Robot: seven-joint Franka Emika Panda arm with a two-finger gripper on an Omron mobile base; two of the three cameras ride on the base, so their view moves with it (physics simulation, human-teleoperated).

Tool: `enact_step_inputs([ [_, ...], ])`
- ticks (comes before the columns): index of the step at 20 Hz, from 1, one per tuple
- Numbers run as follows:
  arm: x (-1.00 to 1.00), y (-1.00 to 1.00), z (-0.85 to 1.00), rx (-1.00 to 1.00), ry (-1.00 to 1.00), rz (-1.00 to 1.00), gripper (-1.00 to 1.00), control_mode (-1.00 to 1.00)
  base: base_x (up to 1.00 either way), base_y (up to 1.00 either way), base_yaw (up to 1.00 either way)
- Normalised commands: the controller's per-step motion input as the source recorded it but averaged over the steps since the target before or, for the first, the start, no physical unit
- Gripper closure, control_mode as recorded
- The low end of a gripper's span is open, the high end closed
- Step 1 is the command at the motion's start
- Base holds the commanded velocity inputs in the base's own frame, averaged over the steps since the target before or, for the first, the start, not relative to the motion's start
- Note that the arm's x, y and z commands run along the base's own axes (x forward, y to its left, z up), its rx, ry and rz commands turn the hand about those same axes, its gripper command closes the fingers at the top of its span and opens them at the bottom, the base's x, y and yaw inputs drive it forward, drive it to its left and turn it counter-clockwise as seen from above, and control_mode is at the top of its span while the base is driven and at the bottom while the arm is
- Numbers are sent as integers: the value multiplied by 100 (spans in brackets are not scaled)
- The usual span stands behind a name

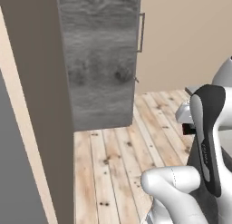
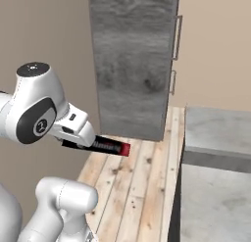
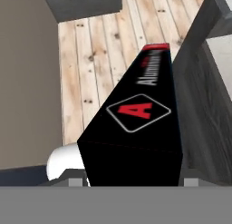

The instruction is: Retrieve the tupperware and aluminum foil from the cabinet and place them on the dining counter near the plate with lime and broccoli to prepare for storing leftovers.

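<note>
The gripper (image 2: 90,140) is closed on the foil box (image 2: 109,147), carried above the wooden floor (image 2: 142,187), so its placing and the whole tupperware fetch seem left.

A foil box (image 2: 100,145) juts forward from the robot's gripper (image 2: 81,138), held level above a plank floor (image 2: 142,187). Ahead of it stands a tall cabinet (image 2: 132,64), its two handles (image 2: 179,37) set one above the other along its right edge, with a wall (image 2: 215,45) behind and to the right. A counter (image 2: 215,177) lies to the right of the box, along the floor's edge. From the hand camera, the foil box (image 3: 136,123) runs up the middle, the floor (image 3: 90,60) beneath it and the counter's side (image 3: 204,119) close on its right.
</note>
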Motion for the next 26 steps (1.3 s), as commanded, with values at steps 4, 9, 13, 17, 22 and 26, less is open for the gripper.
enact_step_inputs([
  [4,0,0,0,0,0,0,100,100,100,-28,-6],
  [9,0,0,0,0,0,0,100,100,100,-6,-10],
  [13,0,0,0,0,0,0,100,100,91,-12,-17],
  [17,0,0,0,0,0,0,100,100,72,-12,-23],
  [22,0,0,0,0,0,0,100,100,60,-29,-29],
  [26,0,0,0,0,0,0,100,100,56,-34,-37],
])
